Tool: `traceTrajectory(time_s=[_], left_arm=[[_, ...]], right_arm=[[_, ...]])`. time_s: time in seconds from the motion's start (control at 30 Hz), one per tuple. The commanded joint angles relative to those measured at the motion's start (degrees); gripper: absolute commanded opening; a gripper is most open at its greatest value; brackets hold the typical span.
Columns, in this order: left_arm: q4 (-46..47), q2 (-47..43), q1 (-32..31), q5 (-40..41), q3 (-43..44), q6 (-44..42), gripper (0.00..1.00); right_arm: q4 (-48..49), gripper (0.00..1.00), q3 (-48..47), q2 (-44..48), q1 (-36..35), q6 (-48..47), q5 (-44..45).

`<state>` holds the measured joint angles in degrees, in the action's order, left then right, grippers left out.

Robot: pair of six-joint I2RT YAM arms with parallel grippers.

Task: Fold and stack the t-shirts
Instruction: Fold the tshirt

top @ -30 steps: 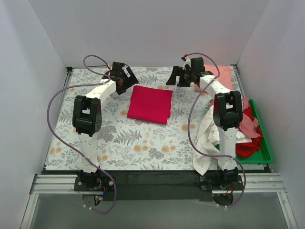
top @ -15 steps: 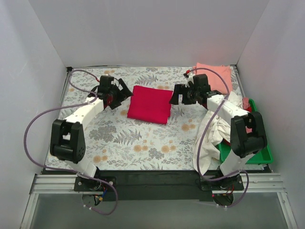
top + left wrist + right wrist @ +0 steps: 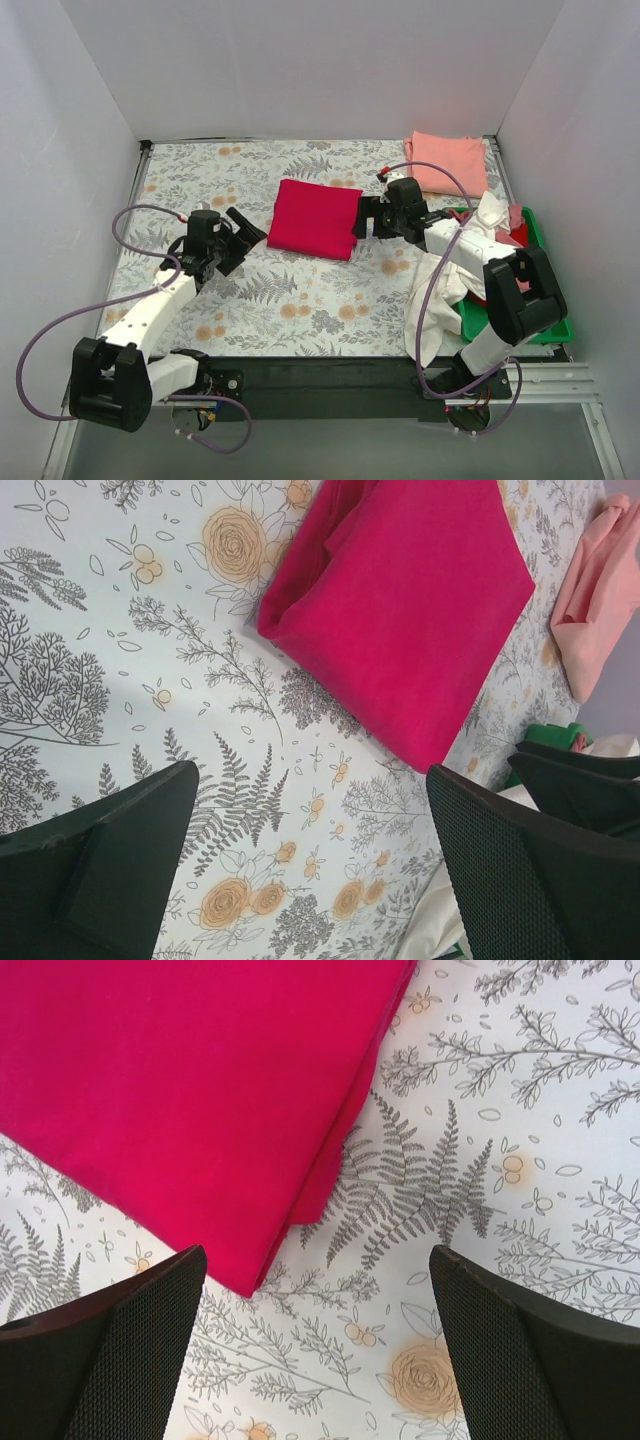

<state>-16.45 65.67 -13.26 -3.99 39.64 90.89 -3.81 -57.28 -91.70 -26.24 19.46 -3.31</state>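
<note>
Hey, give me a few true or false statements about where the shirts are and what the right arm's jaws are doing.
1. The crimson shirt lies folded on the table. True.
2. The salmon-pink shirt is stacked on the crimson shirt. False: it lies apart from it, at the far right corner.
3. The right arm's jaws are shut on the crimson shirt. False: they stand open beside its edge, holding nothing.
4. A white shirt spills from the green tray onto the table. True.
</note>
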Motion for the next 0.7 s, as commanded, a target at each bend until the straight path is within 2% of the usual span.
traceTrajectory(time_s=[0.0, 0.17, 0.33, 0.43, 0.53, 0.67], left_arm=[[0.45, -4.4, -0.19, -1.72, -2.01, 1.66, 0.98], [-0.25, -9.06, -0.19, -3.22, -7.11, 2.18, 0.98], [-3.5, -11.96, -0.1, -0.41, -8.87, 2.18, 0.98], [-2.55, -12.67, -0.19, -1.8, -9.58, 2.27, 0.98], [0.87, -14.51, -0.19, -5.66, -11.51, 2.01, 0.98], [1.77, -16.8, -0.19, -5.33, -13.36, 2.36, 0.98]], right_arm=[[4.85, 0.98, -2.75, -1.71, -0.22, 0.75, 3.05], [5.31, 0.98, -6.61, -6.82, -0.3, 2.24, 3.14], [5.31, 0.94, -12.07, -12.44, -0.48, 2.68, 3.05], [5.31, 0.9, -13.73, -15.16, -0.66, 3.21, 3.14], [5.31, 0.86, -15.14, -17.71, -1.18, 3.74, 2.26], [5.31, 0.74, -16.37, -20.44, -1.97, 4.18, 1.99]])
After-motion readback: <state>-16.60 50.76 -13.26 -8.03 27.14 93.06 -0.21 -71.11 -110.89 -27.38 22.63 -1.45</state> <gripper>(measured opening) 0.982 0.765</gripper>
